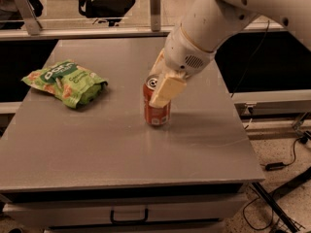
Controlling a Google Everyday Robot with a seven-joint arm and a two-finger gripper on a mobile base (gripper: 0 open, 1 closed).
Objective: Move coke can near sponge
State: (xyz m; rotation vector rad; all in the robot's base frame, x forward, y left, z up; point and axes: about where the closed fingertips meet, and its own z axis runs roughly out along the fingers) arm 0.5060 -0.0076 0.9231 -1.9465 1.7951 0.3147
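Tool (163, 87) at the coke can (156, 112), sponge out of sight

The coke can stands upright on the grey bench (121, 152). The tool sits at the can's upper part, its pale pad overlapping the silver top and the near side, with the white arm (209, 28) reaching in from behind and to the right of the can. The tool is already closing on the can. A green chip bag (65, 81) lies well apart to the left of the can. No sponge shows anywhere around the can; it may be hidden behind the arm or lie beyond the frame.

The step in hand looks like taking hold of the can, so the task seems to be at an early stage. The next move calls for a firm hold low enough that the can does not tip, then a carry that keeps it upright and sets it down near the sponge, once that is found, without knocking it.
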